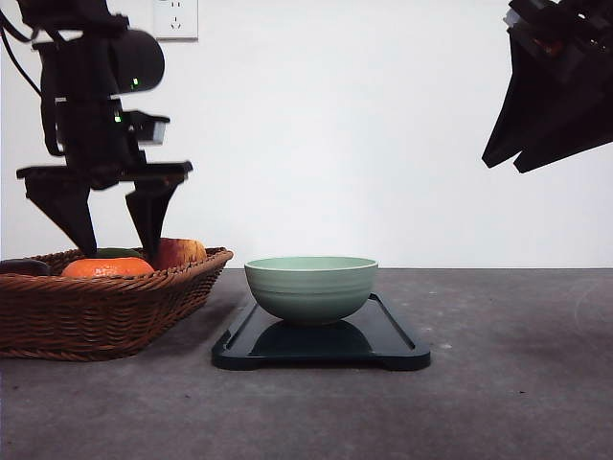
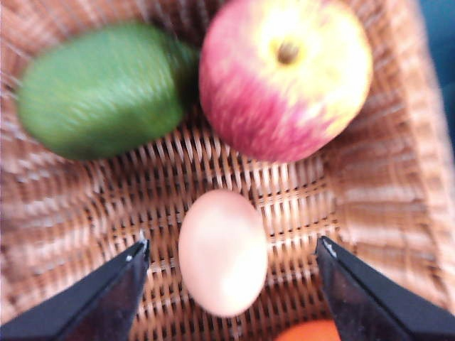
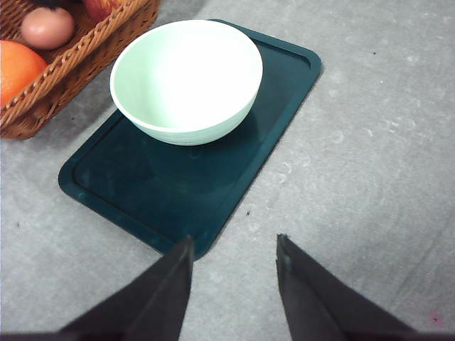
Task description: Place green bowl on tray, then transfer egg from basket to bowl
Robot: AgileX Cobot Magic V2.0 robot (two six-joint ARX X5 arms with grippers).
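On the grey counter [image 1: 498,383], nearest the camera, the black tray [image 1: 393,347] lies with its long axis running away from the viewer, and the green bowl [image 1: 310,287] stands upright on it, mouth up and holding nothing. The right hand [image 3: 234,266] hangs high above the counter beside the tray's near corner, its fingers apart and grasping nothing. Just left of the tray sits the basket [image 1: 96,311], holding an orange [image 1: 107,267], an apple [image 2: 284,74], a green fruit [image 2: 99,89] and the egg [image 2: 222,251]. The egg lies on its side on the wicker floor, near the apple and green fruit without touching either. The left hand [image 2: 231,273] hangs low over the basket, its fingers spread to either side of the egg, not touching it.
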